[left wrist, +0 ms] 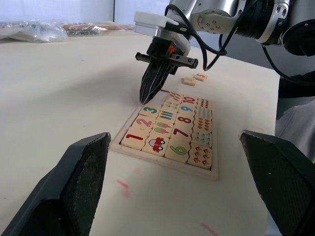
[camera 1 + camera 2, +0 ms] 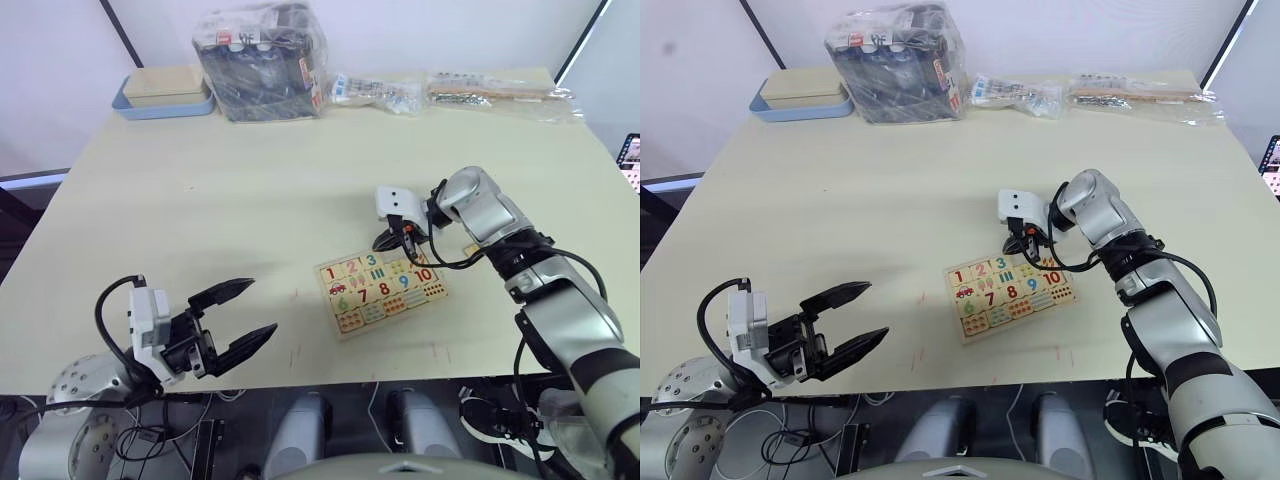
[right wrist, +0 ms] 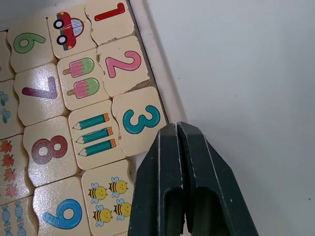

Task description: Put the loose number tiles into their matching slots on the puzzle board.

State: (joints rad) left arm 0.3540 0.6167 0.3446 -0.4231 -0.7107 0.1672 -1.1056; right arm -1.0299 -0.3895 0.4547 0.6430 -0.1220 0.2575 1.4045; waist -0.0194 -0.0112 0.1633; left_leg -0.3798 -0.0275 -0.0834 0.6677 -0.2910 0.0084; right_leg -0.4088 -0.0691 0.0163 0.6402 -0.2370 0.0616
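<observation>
1. Two loose tiles [image 1: 193,79] lie on the worktop [image 2: 250,190] just beyond the puzzle board [image 2: 380,290], on the right arm's side. Digits on them too small to read.
2. Right gripper [image 1: 149,93] points down at the board's far edge, next to the "3" tile [image 3: 140,120]. Fingers pressed together, holding nothing that I can see.
3. The slot next to the 3 looks unfilled; the right wrist view hides it behind the fingers, so can't confirm.
4. Judgement: the step in hand is either seating a tile flush or moving off to fetch the next one. If seating, push straight down with the closed tips, no sideways drag; the 2 and 3 sit loosely with gaps and would shift.
5. For the fetch: lift clear of the rim first, open over one tile only, and come down square to its edges. The two lie close together, so a wide opening risks nudging the neighbour.
6. Left gripper [image 2: 225,330] hangs near the worktop's front edge, well apart from the board, fingers spread, empty. It could brace the board if it slides.
</observation>
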